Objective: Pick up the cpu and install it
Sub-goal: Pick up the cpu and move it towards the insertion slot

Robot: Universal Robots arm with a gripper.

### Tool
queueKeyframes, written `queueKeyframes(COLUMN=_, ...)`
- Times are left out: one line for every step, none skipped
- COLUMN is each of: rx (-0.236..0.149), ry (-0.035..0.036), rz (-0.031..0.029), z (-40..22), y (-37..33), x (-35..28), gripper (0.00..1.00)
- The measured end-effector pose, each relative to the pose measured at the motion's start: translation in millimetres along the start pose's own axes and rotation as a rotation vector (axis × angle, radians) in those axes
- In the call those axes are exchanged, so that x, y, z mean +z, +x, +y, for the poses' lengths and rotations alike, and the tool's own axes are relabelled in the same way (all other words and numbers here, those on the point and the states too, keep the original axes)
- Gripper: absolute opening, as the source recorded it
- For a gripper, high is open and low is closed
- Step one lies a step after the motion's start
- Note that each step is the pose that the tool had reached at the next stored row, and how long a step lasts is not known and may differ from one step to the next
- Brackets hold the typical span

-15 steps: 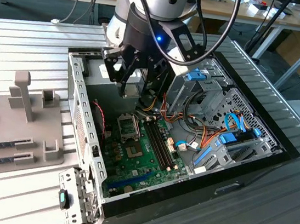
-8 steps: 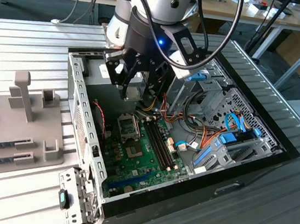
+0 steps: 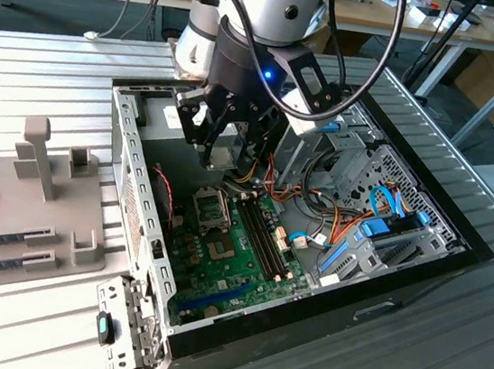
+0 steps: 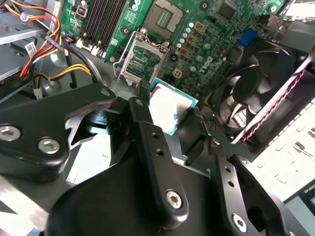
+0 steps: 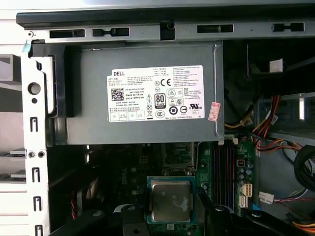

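The gripper is clamped on the cpu. Its dark fingers pinch the chip by two opposite edges, silver lid up, with the green rim showing on the free sides. In the first wrist view the cpu hangs in the air inside the open computer case, over the motherboard and just off the edge of the power supply.

Below it lies the hinged metal frame, folded open, and beyond that the bare socket with its contact field exposed. The chip isn't over the socket yet.

From where I'm standing the grip looks fair, though the chip seems a touch tilted in the second wrist view. I'd say the carry wants the chip kept flat and square to the socket, with its corner marks matched. It should never drag across those contacts. The raised frame, the fan and the loose cables crowd the approach, so the fingers need to come at it from above, not from the side.
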State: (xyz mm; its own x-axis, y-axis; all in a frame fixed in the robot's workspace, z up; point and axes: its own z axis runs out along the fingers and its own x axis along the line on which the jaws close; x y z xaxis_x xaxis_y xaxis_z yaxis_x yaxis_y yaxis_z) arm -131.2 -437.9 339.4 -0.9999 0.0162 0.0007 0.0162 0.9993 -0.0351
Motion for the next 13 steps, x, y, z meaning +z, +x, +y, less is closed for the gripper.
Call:
queueKeyframes(rx=0.0, ry=0.0004, rz=0.0, z=-0.3, y=-0.4, x=0.3, gripper=0.47)
queueKeyframes(rx=0.0, ry=0.001, rz=0.0, z=-0.9, y=-1.1, x=0.9, gripper=0.47)
queueKeyframes(rx=0.0, ry=0.0015, rz=0.0, z=-1.4, y=-1.7, x=1.5, gripper=0.47)
queueKeyframes(rx=0.0, ry=0.0018, rz=0.0, z=-1.8, y=-2.2, x=1.9, gripper=0.47)
queueKeyframes(rx=0.0, ry=0.0021, rz=0.0, z=-2.2, y=-2.5, x=2.2, gripper=0.47)
queueKeyframes(rx=0.0, ry=0.0023, rz=-0.0001, z=-2.7, y=-3.0, x=2.8, gripper=0.47)
queueKeyframes(rx=0.0, ry=0.0029, rz=-0.0001, z=-3.7, y=-3.9, x=3.6, gripper=0.47)
queueKeyframes(rx=0.0, ry=0.0033, rz=-0.0001, z=-4.3, y=-4.4, x=4.1, gripper=0.47)
queueKeyframes(rx=0.0, ry=0.0044, rz=-0.0001, z=-5.7, y=-5.7, x=5.5, gripper=0.47)
queueKeyframes(rx=0.0, ry=0.0048, rz=-0.0001, z=-6.3, y=-6.2, x=6.1, gripper=0.47)
queueKeyframes(rx=0.0, ry=0.0052, rz=-0.0001, z=-6.7, y=-6.5, x=6.5, gripper=0.47)
queueKeyframes(rx=0.0, ry=0.0054, rz=-0.0002, z=-7.1, y=-6.8, x=6.8, gripper=0.47)
queueKeyframes(rx=0.0, ry=0.0062, rz=-0.0002, z=-8.1, y=-7.7, x=7.8, gripper=0.47)
